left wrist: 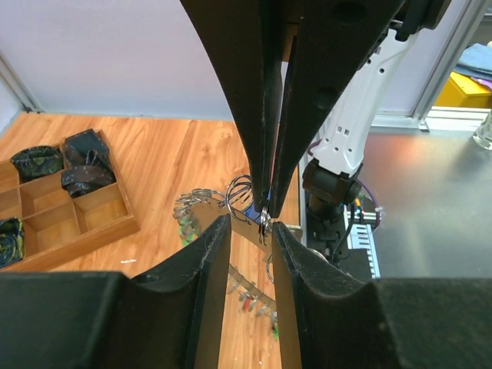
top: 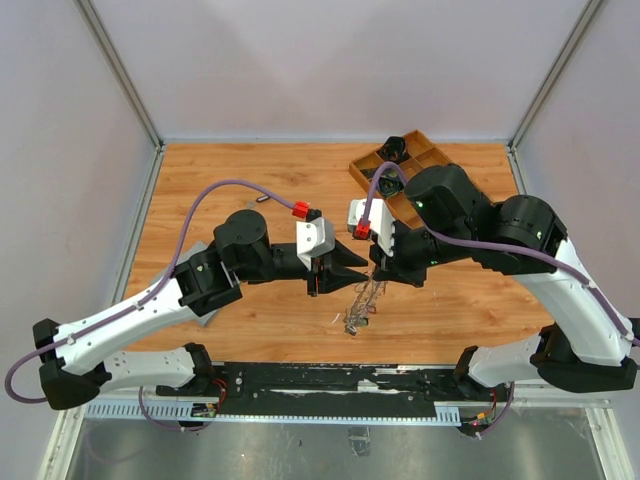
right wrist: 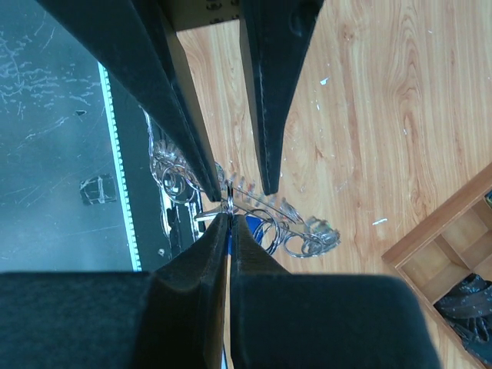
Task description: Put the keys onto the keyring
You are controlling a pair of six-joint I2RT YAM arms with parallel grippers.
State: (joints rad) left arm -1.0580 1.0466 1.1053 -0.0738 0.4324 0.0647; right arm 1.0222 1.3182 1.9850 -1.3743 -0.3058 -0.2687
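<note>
Roughly mid-table (top: 230,170), right gripper (right wrist: 229,217) was clamped tight on the keyring (top: 360,300), keys (right wrist: 311,231) dangling below. Opposite, left gripper (left wrist: 250,227) sat tip to tip, fingers apart around a silver piece (left wrist: 246,228); not gripped yet.

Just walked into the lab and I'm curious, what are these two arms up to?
Both arms meet tip to tip above the table. The right gripper is pinched shut on the keyring, whose crowded keys dangle below. The left gripper is still open around a small key right against the ring. Whether it is threaded on yet isn't visible.
</note>
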